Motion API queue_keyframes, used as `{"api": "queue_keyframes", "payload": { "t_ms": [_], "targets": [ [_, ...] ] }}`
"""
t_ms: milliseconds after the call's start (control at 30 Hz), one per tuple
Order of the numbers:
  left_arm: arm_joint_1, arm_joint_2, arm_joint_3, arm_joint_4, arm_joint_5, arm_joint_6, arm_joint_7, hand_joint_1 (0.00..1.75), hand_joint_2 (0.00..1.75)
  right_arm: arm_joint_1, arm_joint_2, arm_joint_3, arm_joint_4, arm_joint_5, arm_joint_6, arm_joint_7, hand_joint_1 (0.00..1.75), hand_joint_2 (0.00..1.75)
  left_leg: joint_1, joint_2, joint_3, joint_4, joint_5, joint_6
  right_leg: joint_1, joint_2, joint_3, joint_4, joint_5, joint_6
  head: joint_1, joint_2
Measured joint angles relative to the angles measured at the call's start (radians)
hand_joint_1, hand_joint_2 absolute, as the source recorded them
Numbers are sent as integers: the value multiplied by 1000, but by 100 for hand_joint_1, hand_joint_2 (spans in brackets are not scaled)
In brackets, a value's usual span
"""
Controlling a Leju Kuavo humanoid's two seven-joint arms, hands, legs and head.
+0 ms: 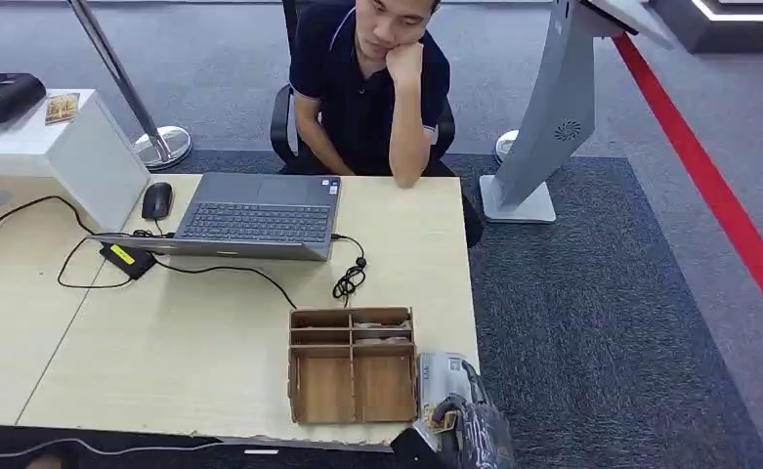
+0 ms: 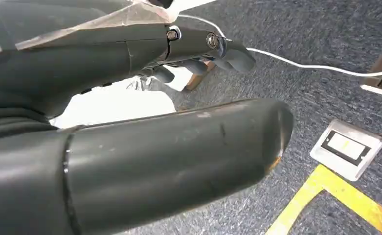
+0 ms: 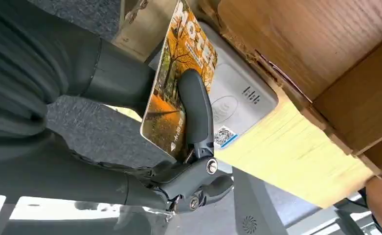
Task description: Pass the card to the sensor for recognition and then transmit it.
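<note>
I see one pale wooden desk (image 1: 211,342) on grey carpet. At its near right corner my right hand (image 3: 189,147) grips a card (image 3: 179,83), an autumn-tree picture, holding it over the single grey sensor (image 3: 237,93) beside one wooden organizer (image 1: 353,363). My left hand (image 2: 193,54) hangs above the carpet, fingers open, holding nothing. Farther off sit one laptop (image 1: 255,215), one mouse (image 1: 156,200) and one seated person (image 1: 367,83).

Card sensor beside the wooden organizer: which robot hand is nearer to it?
Right. The right hand holds the card just over the sensor; the left hand hangs above carpet.
</note>
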Motion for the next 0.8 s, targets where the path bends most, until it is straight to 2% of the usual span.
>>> {"api": "queue_keyframes", "payload": {
  "t_ms": [200, 333, 500, 667, 800],
  "targets": [
    [0, 0, -3, 0, 25, 0, 0, 0, 0, -2, -3, 4, 0, 26, 0, -8, 175, 175, 0, 0, 0, 0, 0, 0, 0, 0, 0, 0, 0, 0, 0, 0],
    [0, 0, -10, 0, 51, 0, 2, 0, 0, -1, -2, -5, -9, 77, -1, -42, 175, 175, 0, 0, 0, 0, 0, 0, 0, 0, 0, 0, 0, 0, 0, 0],
    [1, 0, -27, 0, 82, 0, 5, 0, 0, 5, 26, -64, -47, 126, -2, -127, 175, 175, 0, 0, 0, 0, 0, 0, 0, 0, 0, 0, 0, 0, 0, 0],
    [2, 0, -53, 0, 114, -3, 7, 0, 0, 5, 88, -165, -102, 129, -2, -254, 175, 175, 0, 0, 0, 0, 0, 0, 0, 0, 0, 0, 0, 0, 0, 0],
    [3, 0, -79, 0, 130, -4, 18, 0, 0, -8, 141, -225, -143, 135, -2, -307, 175, 175, 0, 0, 0, 0, 0, 0, 0, 0, 0, 0, 0, 0, 0, 0]
  ]
}}
